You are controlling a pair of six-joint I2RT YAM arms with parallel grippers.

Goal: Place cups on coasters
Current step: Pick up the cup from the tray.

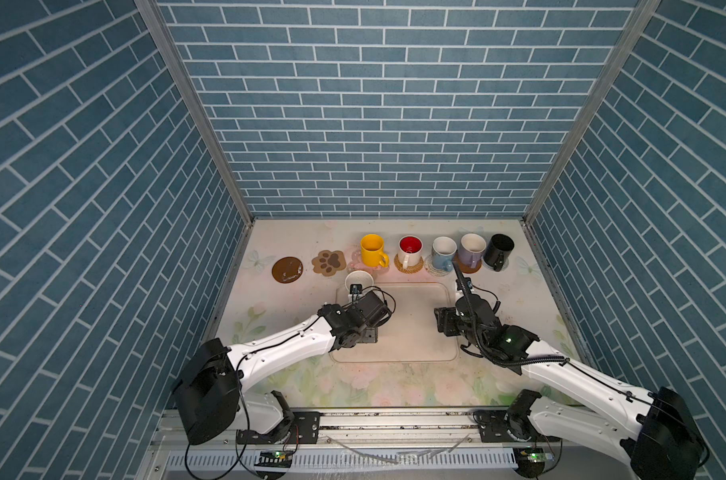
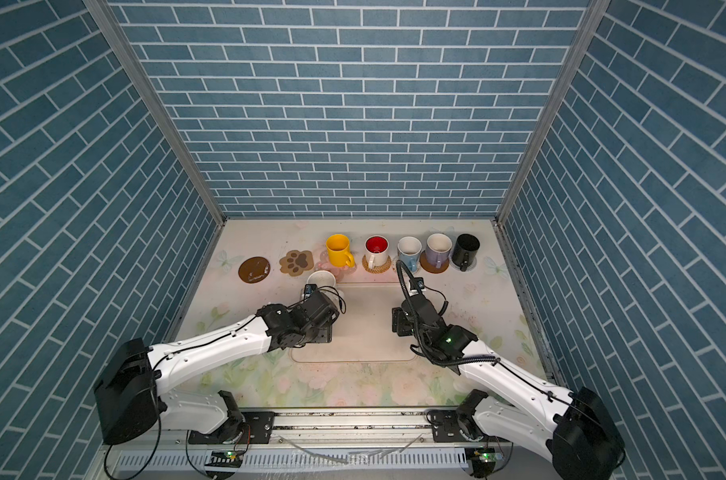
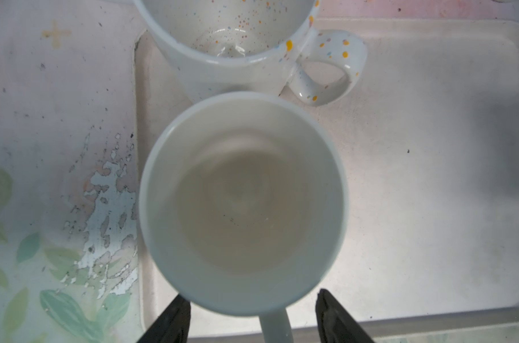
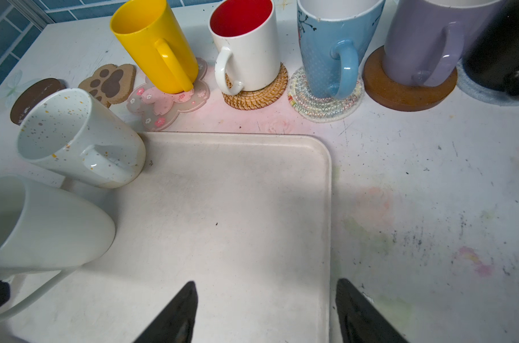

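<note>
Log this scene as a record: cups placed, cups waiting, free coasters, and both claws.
placed on coasters: yellow, red-lined, blue, lavender, black
waiting on tray: speckled, plain
free coasters: brown disc, paw
left claw: open, astride plain's handle
right claw: open, empty, above tray

You had open room over the middle of the large cream rectangular tray point(image 4: 237, 208) and the desk point(image 4: 430, 193) beside it. Along the back, the yellow mug point(image 1: 371, 250), red-lined white mug point(image 1: 410, 251), light blue mug point(image 1: 442, 255), lavender mug point(image 1: 471, 252) and black mug point(image 1: 498, 250) stood in a tight row. The brown round coaster point(image 1: 287, 269) and tan paw-shaped coaster point(image 1: 328, 262) lay uncovered; a speckled white mug point(image 4: 80, 139) and a plain white mug point(image 3: 243, 202) crowded the tray corner nearby.
</note>
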